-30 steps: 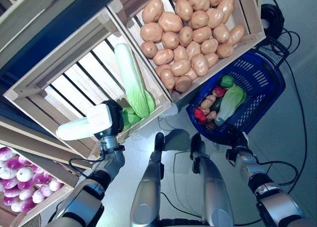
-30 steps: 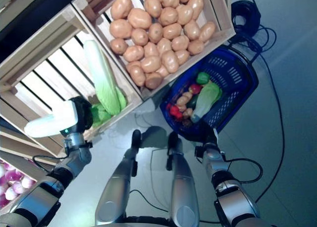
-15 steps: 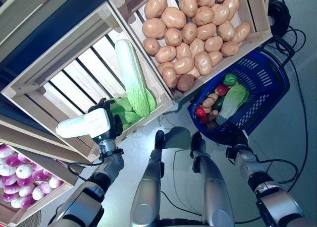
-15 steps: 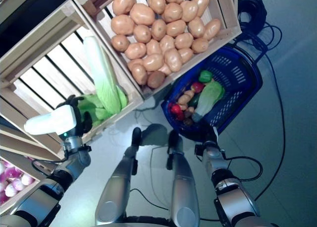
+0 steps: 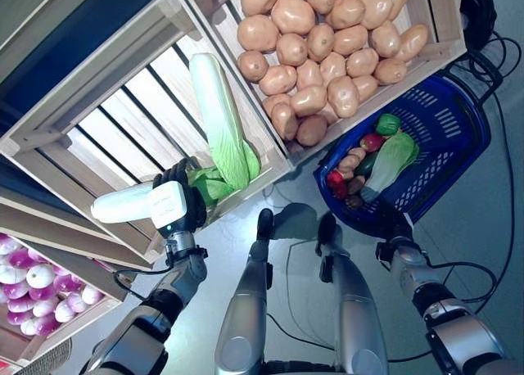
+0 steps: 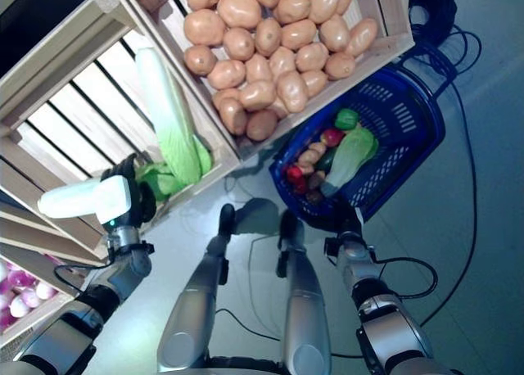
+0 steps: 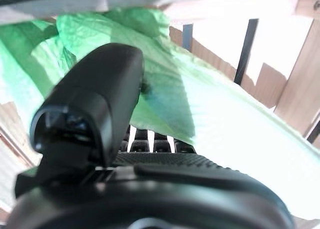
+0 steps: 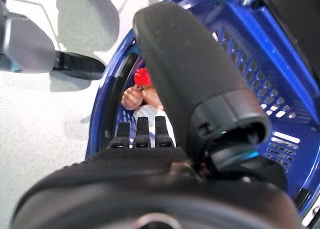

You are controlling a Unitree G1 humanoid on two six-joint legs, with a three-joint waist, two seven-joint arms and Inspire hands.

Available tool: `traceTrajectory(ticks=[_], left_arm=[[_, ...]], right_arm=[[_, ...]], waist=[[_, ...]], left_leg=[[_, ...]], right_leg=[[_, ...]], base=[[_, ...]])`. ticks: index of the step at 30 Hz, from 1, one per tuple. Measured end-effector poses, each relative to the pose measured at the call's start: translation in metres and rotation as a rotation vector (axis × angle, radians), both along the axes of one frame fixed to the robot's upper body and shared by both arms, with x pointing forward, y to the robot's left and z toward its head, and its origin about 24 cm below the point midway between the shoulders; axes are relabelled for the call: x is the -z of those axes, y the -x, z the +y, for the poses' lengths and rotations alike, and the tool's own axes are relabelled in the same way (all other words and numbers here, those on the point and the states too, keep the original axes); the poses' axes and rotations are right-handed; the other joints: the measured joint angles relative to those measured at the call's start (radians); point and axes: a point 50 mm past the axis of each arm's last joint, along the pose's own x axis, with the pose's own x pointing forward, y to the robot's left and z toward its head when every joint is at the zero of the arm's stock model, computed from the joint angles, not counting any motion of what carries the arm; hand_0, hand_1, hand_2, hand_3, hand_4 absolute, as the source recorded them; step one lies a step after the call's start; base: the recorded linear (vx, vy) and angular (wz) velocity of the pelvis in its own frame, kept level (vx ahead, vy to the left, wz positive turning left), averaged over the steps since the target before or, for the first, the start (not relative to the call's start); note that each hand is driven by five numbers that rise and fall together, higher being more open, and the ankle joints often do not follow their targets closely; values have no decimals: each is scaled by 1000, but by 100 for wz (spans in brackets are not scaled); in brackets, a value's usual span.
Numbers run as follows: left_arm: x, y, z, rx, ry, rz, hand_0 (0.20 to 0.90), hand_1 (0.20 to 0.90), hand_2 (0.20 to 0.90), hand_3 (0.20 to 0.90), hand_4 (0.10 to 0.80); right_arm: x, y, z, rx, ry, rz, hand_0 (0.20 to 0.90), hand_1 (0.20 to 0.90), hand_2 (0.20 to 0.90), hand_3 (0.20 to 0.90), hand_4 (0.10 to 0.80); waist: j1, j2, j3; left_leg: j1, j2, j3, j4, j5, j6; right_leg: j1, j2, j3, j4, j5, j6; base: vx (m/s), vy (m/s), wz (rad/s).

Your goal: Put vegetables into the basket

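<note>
My left hand (image 5: 182, 196) reaches into the slatted wooden crate (image 5: 98, 121), its fingers against the green leafy end of a cabbage (image 5: 211, 187). In the left wrist view the thumb (image 7: 95, 99) stands up in front of the green leaf (image 7: 200, 109) and the fingers lie straight under it. A long white-green cabbage (image 5: 217, 113) lies beside it. The blue basket (image 5: 446, 121) stands on the floor with a cabbage (image 5: 391, 162), a green pepper (image 5: 387, 124), red vegetables (image 5: 372, 142) and small potatoes (image 5: 350, 160) in it. My right hand (image 5: 395, 228) is open at its near rim (image 8: 280, 104).
A wooden crate of potatoes (image 5: 327, 39) overhangs the basket's far side. A lower crate of purple-white onions (image 5: 33, 285) sits at the left. Grey floor (image 5: 491, 252) lies to the right of the basket.
My left hand has pushed further into the crate and now touches the cabbage's green leaves. The camera has shifted a little. The right hand stays by the basket.
</note>
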Motion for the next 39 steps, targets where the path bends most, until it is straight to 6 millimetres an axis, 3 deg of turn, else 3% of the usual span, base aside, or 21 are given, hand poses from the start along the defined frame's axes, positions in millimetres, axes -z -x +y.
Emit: traceTrajectory(ticks=[11,19,27,39], left_arm=[[-9,-3,7,44,22,66,900,900,900,900,800],[-11,10,4,62,116,36,900,900,900,900,800],[-25,22,11,23,168,-55,900,900,900,900,800],[-35,18,22,86,134,52,900,900,900,900,800]], right_arm=[[-11,-4,2,-22,2,-50,900,900,900,900,800],[-4,4,-7,-9,19,-26,900,900,900,900,800],[1,9,-7,-8,13,-15,900,900,900,900,800],[1,12,-13,22,5,-20,900,900,900,900,800]], waist=[[0,10,1],[3,36,0],[58,51,0],[77,52,0]], left_leg=[[-8,-1,0,0,0,0],[-10,-1,-2,0,0,0],[-9,-1,-4,0,4,-6],[9,-3,-10,4,6,-8]], right_leg=[[-7,-2,-3,0,-1,1],[-7,-8,-21,15,-18,-5],[-16,-21,-45,59,-49,-19],[3,-25,-50,69,-54,-21]], base=[[0,0,0],[13,-27,5],[15,-58,11],[2,-4,2]])
